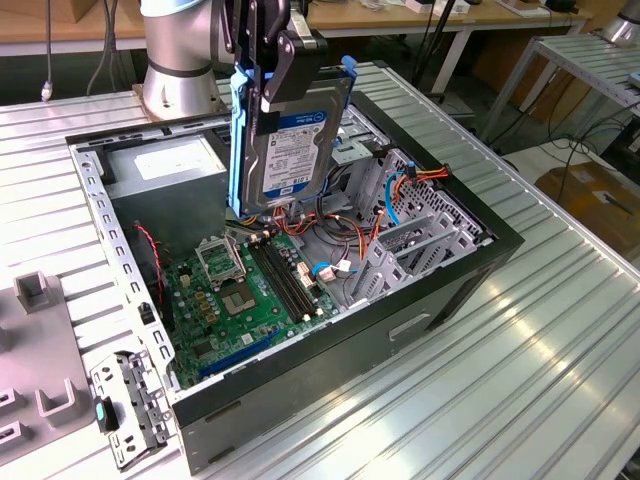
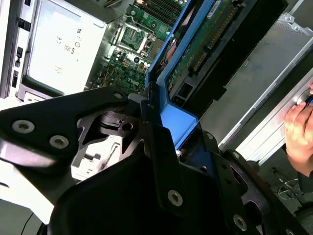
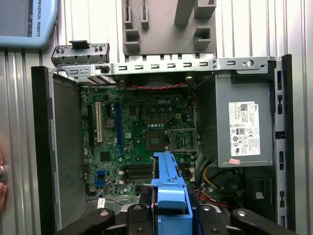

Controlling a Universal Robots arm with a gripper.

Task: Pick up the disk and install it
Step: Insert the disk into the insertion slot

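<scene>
**Exterior view.** The gripper (image 1: 283, 70) is clamped on the upper end of the disk (image 1: 290, 150) and holds it on edge. The label faces the camera and the blue side rails (image 1: 237, 140) run up and down. The disk hangs over the open computer case (image 1: 470, 262), above the motherboard (image 1: 250, 290) and near the power supply (image 1: 165, 165). Its lower edge is down by the orange cables (image 1: 335, 235) — whether it touches them cannot be told. The drive cage (image 1: 425, 225) stands toward the exterior view's right, apart from the disk. A metal bracket (image 1: 125, 405) lies on the table (image 1: 560, 330) outside the case.

**Second wrist view.** The circuit-board side of the disk (image 2: 205, 44) shows, with one of the blue side rails (image 2: 176, 117) pinched in the black gripper (image 2: 161, 161). A person's hand (image 2: 299, 129) rests at the outer side of the case, close to the work zone.

**First wrist view.** The disk (image 3: 168, 191) is seen edge-on, held in the gripper (image 3: 171, 220) over the motherboard (image 3: 142, 132), beside the power supply (image 3: 239, 127).

**Finding.** Pick-up is complete. The step in hand is carrying the disk to its bay, and the disk is not seated anywhere. In my judgement, seating calls for three things:
- the rails turned square to the cage guides
- the loose cables kept out of the path
- the hand kept clear — the grip itself looks firm enough
</scene>
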